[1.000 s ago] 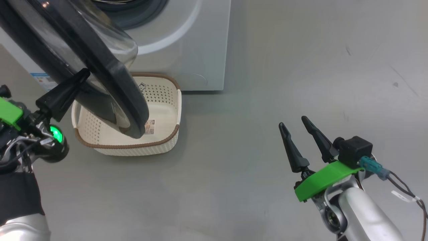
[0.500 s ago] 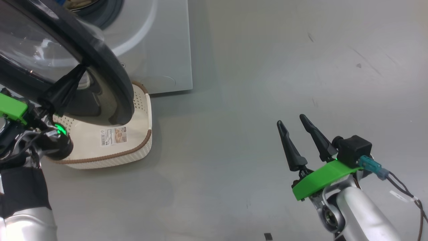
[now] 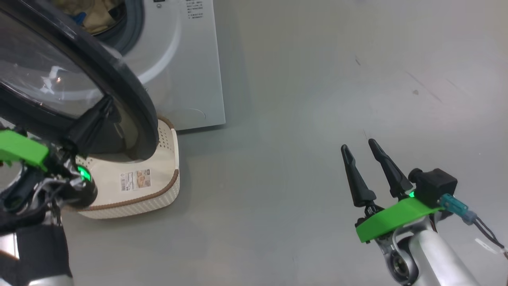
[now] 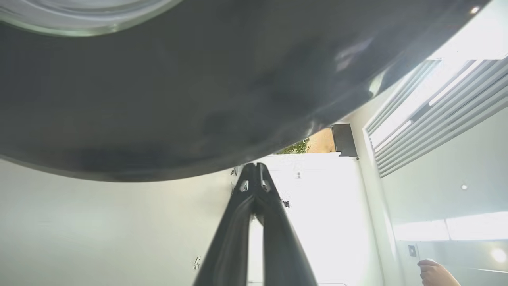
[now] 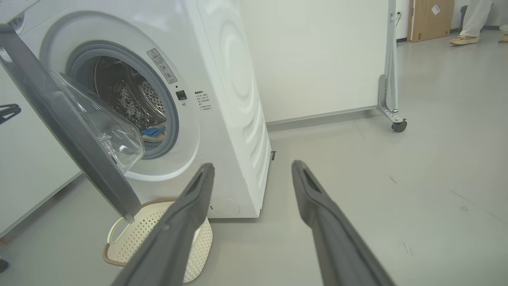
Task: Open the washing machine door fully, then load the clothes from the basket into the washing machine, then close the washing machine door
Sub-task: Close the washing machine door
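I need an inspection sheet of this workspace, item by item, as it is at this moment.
Surface: grey floor, a few scuff marks.
Job's things: washer; door half open; clothes in the drum; basket on the floor under the door, visible part empty.
Clutter: nothing seen.
End effectors: left end effector shut, close to the door's rim; right end effector open, holding nothing, above bare floor.
Cables: cable with a teal plug at the right wrist.
Surroundings: wheeled white panel; a person's feet; a person's hand.
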{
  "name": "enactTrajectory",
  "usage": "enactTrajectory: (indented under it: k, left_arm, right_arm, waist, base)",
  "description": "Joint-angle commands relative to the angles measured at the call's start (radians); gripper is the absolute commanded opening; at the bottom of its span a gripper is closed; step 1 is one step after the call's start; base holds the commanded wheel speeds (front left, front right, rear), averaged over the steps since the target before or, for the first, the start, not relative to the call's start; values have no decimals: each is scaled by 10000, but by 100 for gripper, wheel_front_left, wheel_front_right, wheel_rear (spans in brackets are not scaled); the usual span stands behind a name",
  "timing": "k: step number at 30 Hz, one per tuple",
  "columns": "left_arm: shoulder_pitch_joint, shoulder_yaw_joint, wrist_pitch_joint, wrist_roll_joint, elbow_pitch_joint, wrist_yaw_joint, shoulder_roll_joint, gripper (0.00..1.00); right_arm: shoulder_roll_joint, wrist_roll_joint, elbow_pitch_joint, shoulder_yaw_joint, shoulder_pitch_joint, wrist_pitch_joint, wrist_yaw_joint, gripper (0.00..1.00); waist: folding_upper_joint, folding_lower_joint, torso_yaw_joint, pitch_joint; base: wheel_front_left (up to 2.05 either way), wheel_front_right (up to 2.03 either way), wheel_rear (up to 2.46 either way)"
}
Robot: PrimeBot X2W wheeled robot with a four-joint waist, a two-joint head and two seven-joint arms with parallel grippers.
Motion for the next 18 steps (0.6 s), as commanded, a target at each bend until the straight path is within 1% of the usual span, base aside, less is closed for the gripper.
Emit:
enactTrajectory:
  k: [1,6,8,10,14,18]
  left_arm:
    - [167,204,19,65,-473,-68,329,0]
    - [1500,-273,-695,559,-1973,-68,377,0]
    - [1972,-553,-1276,878,-2564,-68,412,0]
    - [2388,-945,-2099,1377,-3079,-68,505,0]
    - [3130,-2467,-4508,2914,-3838,-68,1209,0]
    - [3614,-3995,-7467,4298,-3537,-68,2056,0]
  right_arm:
    - [21,-11,-383,84,-38,-93,2,100]
    - [-133,-116,-657,-109,263,-93,2,100]
    - [-181,-141,-752,-213,339,-93,2,100]
    - [-200,-171,-853,-307,428,-93,2,100]
    - [-219,-219,-980,-389,515,-93,2,100]
    - [-233,-232,-1045,-396,597,-93,2,100]
  waist:
    - [-1,0,63,-141]
    - [-1,0,300,-436]
    - [-1,0,441,-529]
    - [-1,0,602,-609]
    - [-1,0,879,-693]
    - [-1,0,1108,-802]
  base:
    - [0,0,0]
    - [0,0,0]
    - [0,0,0]
    - [0,0,0]
    - [0,0,0]
    - [0,0,0]
